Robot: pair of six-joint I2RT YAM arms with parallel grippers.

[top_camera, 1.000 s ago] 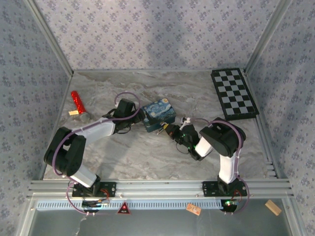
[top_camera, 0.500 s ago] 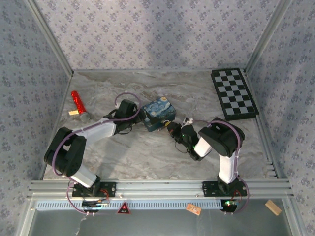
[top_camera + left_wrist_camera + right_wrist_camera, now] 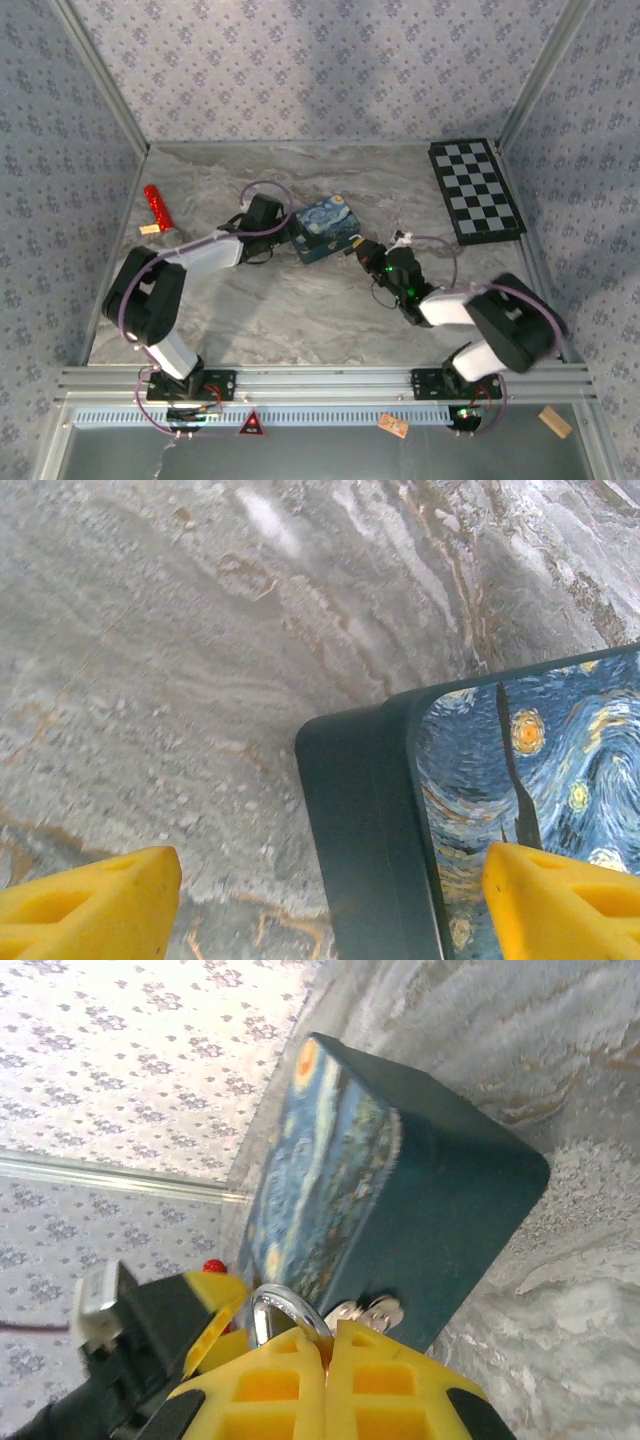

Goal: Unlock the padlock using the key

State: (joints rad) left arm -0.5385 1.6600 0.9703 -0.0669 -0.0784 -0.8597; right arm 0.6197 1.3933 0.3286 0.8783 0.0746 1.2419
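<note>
Pinching shut, the right hand has a metal loop at its tips, the padlock's shackle. Beyond it, silver hardware, likely the latch, sits on the painted box. Astride the box corner, the left hand gapes wide. Unlocking looks done.

A lab test cell: wallpapered panels, aluminium frame, marble-print tabletop.

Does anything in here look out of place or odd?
A wooden block and a tan tag lie off the table, beyond its front rail. The starry-painted box sits skewed to the table edges.
</note>
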